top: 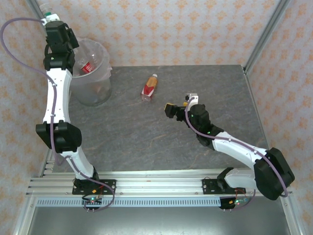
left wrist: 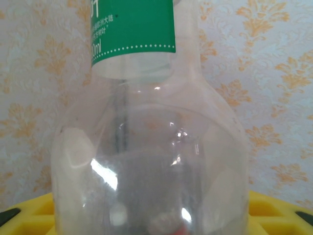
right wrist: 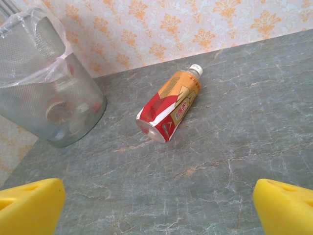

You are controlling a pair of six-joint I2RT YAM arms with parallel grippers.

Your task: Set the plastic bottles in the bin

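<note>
1. Your left claw [top: 50,19] is raised high and pinches the green-label bottle [left wrist: 151,147]. This clear bottle sits between the yellow pads [left wrist: 276,208], very close to the wrist camera.
2. In the top view the bin [top: 95,95] stands below this claw and a little to its right. I cannot tell if the held bottle is exactly over the opening.
3. Inside the bin you see a red-label bottle [top: 87,66] leaning near the wall. The right wrist view shows more things at the bottom through the wall, but they are too blurred to count.
4. A crinkly plastic bag [right wrist: 34,44] lines the bin and folds over its rim.
5. Your right claw [right wrist: 156,215] is spread wide and holds nothing. It hovers over the table [right wrist: 244,122].
6. The orange-label bottle [right wrist: 168,110] lies on its side straight ahead of the right claw, apart from it, with the white cap pointing away. The bin is ahead of this claw to the left, well apart from that bottle.
</note>
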